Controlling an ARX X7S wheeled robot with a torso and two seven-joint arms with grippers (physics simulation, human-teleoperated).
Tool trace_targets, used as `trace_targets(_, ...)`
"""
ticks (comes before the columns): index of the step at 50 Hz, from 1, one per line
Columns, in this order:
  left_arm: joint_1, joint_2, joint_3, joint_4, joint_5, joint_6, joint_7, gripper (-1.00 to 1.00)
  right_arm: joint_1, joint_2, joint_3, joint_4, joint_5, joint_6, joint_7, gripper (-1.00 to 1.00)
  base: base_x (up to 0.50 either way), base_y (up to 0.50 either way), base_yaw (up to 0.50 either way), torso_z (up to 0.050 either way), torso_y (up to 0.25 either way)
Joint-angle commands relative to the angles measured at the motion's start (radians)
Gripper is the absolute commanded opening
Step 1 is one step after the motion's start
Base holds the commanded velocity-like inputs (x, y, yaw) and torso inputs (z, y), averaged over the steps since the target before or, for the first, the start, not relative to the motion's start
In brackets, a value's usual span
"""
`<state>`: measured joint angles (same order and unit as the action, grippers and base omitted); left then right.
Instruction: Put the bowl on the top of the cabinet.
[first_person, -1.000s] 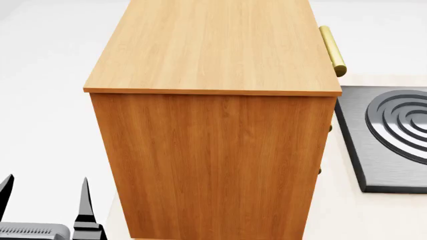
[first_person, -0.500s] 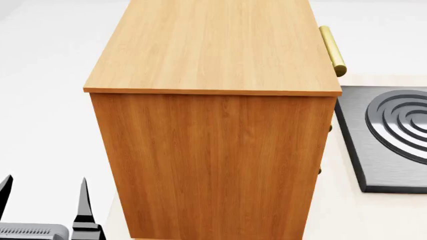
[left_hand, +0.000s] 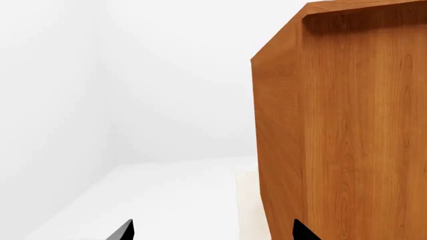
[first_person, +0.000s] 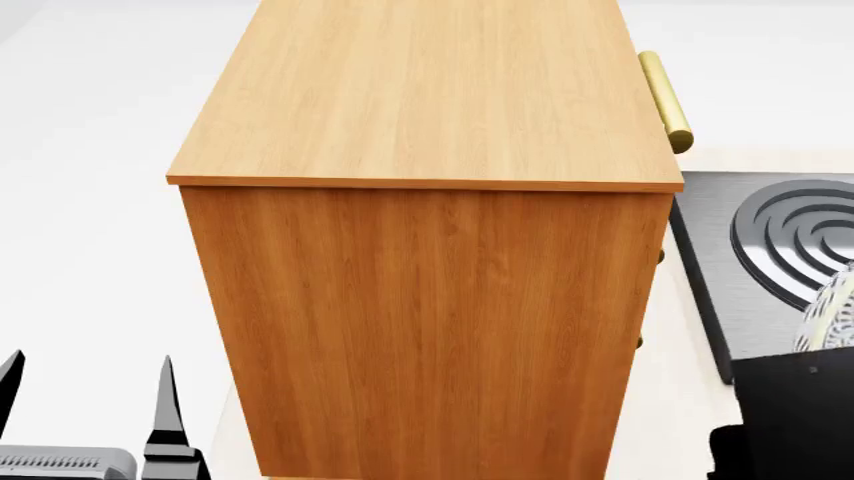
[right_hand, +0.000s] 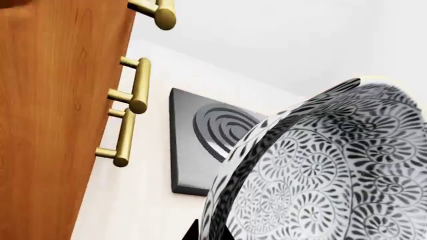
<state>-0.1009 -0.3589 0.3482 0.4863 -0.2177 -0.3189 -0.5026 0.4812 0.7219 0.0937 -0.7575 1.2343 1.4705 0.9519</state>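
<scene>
Bowl (right_hand: 327, 170) gripped at the rim by right gripper (first_person: 787, 410), low at the right edge of the head frame, just its patterned side (first_person: 830, 312) peeking above the black arm. Fills the lower right of the right wrist frame, close beside the brass handles (right_hand: 137, 85); pincer closed on it, judging by the tip at the rim. Cabinet (first_person: 427, 200) dominating the centre, top bare. Stove plate (first_person: 787, 250) at right. Left gripper (first_person: 87, 400) at lower left, fingers spread wide, holding nothing. Carrying step under way, by the look of it; next calls for lifting above the top edge, then moving leftward over the wood
</scene>
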Motion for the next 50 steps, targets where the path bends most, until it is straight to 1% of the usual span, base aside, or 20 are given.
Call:
trace_targets(1, -0.001, -0.002, 0.0, -0.009, -0.003, 0.006, -0.001, 1.0, 0.268, 0.013, -0.062, 0.073, 0.369, 0.062, 0.299, -1.0, 0.0, 0.0, 0.0, 0.0, 0.0)
trace_targets(9, -0.004, -0.001, 0.005, -0.018, -0.002, 0.008, -0.002, 1.0, 0.4, 0.009, -0.153, 0.145, 0.535, 0.001, 0.407, -1.0, 0.0, 0.0, 0.0, 0.0, 0.0)
trace_targets(14, -0.002, -0.002, 0.005, -0.021, -0.002, 0.012, -0.002, 1.0, 0.469, 0.002, -0.224, 0.204, 0.593, -0.026, 0.475, -1.0, 0.0, 0.0, 0.0, 0.0, 0.002)
trace_targets(16, -0.003, -0.002, 0.006, -0.023, -0.002, 0.013, -0.003, 1.0, 0.506, 0.004, -0.273, 0.258, 0.647, -0.045, 0.522, -1.0, 0.0, 0.0, 0.0, 0.0, 0.0)
trace_targets(21, -0.005, -0.001, 0.008, -0.023, -0.003, 0.011, -0.003, 1.0, 0.606, 0.022, -0.362, 0.323, 0.707, -0.067, 0.596, -1.0, 0.0, 0.0, 0.0, 0.0, 0.0)
trace_targets(22, -0.006, 0.0, 0.011, -0.028, -0.002, 0.014, -0.002, 1.0, 0.643, 0.043, -0.424, 0.339, 0.712, -0.081, 0.615, -1.0, 0.0, 0.0, 0.0, 0.0, 0.0)
trace_targets(28, -0.007, 0.0, 0.012, -0.029, -0.004, 0.014, -0.003, 1.0, 0.772, 0.111, -0.624, 0.367, 0.74, -0.189, 0.615, -1.0, 0.0, 0.0, 0.0, 0.0, 0.0)
trace_targets(31, -0.008, -0.001, 0.01, -0.031, -0.007, 0.015, -0.002, 1.0, 0.913, 0.155, -0.791, 0.371, 0.772, -0.262, 0.617, -1.0, 0.0, 0.0, 0.0, 0.0, 0.0)
trace_targets(34, -0.008, 0.0, 0.013, -0.03, -0.007, 0.014, -0.003, 1.0, 1.018, 0.182, -0.916, 0.371, 0.801, -0.318, 0.617, -1.0, 0.0, 0.0, 0.0, 0.0, 0.003)
trace_targets(37, -0.009, -0.001, 0.013, -0.026, -0.008, 0.012, -0.004, 1.0, 1.11, 0.196, -1.005, 0.379, 0.824, -0.35, 0.616, -1.0, 0.0, 0.0, 0.0, 0.0, 0.0)
trace_targets(43, -0.009, -0.003, 0.013, -0.027, -0.01, 0.014, -0.004, 1.0, 1.235, 0.202, -1.094, 0.378, 0.852, -0.395, 0.612, -1.0, 0.0, 0.0, 0.0, 0.0, 0.0)
trace_targets(50, -0.005, -0.008, 0.01, -0.013, -0.013, 0.009, -0.009, 1.0, 1.345, 0.213, -1.155, 0.409, 0.869, -0.413, 0.609, -1.0, 0.0, 0.0, 0.0, 0.0, 0.0)
